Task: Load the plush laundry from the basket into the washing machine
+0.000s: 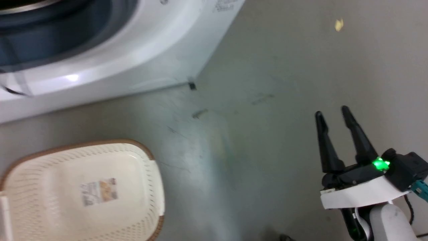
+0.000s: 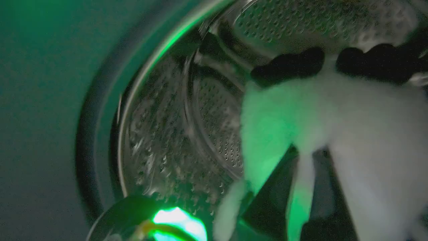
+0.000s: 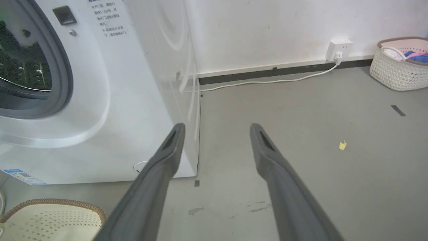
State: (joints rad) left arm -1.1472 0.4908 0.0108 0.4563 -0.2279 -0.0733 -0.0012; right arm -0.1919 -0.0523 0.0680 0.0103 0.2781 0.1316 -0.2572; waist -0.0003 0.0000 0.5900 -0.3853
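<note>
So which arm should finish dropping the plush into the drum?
Left. Its fingers are inside the drum, plush laundry draped on them; the right gripper hangs open over the floor, outside the washing machine.

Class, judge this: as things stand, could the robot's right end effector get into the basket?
Probably yes: the right end effector is open over bare floor, and nothing stands between it and the open-topped basket.

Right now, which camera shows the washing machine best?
Right wrist view: the washing machine shows its front, grey door seal and side, sharp. Head view catches a blurred lower front and opening edge. Left wrist view looks inside the drum, where the plush laundry is.
</note>
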